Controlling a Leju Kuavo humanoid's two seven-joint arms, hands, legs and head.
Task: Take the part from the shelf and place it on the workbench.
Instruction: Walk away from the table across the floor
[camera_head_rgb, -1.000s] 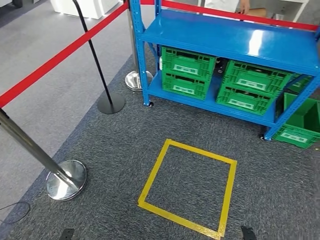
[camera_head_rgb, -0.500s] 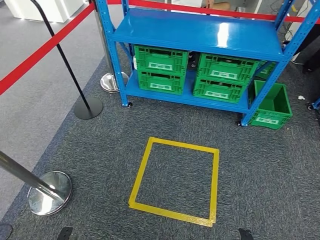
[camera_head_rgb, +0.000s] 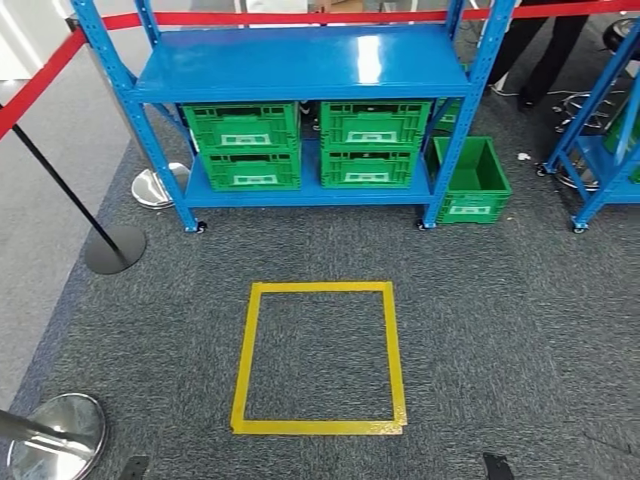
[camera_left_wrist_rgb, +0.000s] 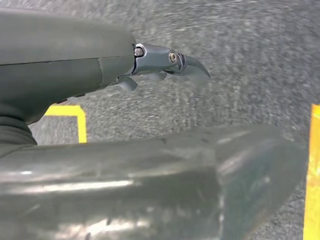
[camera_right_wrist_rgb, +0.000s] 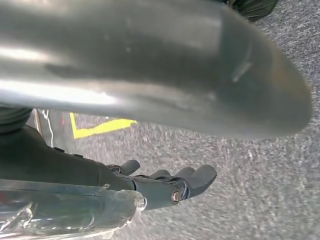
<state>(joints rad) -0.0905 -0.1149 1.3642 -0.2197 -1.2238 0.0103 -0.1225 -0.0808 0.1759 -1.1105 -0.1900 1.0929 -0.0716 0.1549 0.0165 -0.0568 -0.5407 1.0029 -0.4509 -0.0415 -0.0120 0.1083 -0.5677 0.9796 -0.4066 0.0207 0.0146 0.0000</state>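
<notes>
Currently the robot stands on grey carpet facing a blue steel shelf (camera_head_rgb: 302, 62), with a yellow tape square (camera_head_rgb: 320, 356) marked on the floor between the robot and the shelf. The lower level of the shelf carries four green plastic crates (camera_head_rgb: 241, 125) in two stacks of two, and a fifth green crate (camera_head_rgb: 468, 180) sits on the floor just beside the shelf's right front post. The part to be taken cannot be identified: the upper shelf board appears bare, and the crate contents are hidden from this angle, so the part is judged to lie inside one of the crates. Both arms hang at the robot's sides. The left hand (camera_left_wrist_rgb: 166, 62) points down at the carpet with its fingers extended and apart, holding nothing. The right hand (camera_right_wrist_rgb: 170, 185) hangs the same way, fingers extended and loosely spread, also empty. The governing relation is plain: the shelf lies straight ahead and well apart from both hands, and it is roughly centred, so neither hand is clearly nearer. The task is judged to be in its approach stage; the robot must probably close in, likely onto the tape square, before either arm can reach a crate. A red barrier rope (camera_head_rgb: 38, 85) on stanchions borders the left side, and a person's legs (camera_head_rgb: 540, 50) stand behind the shelf at the right.
</notes>
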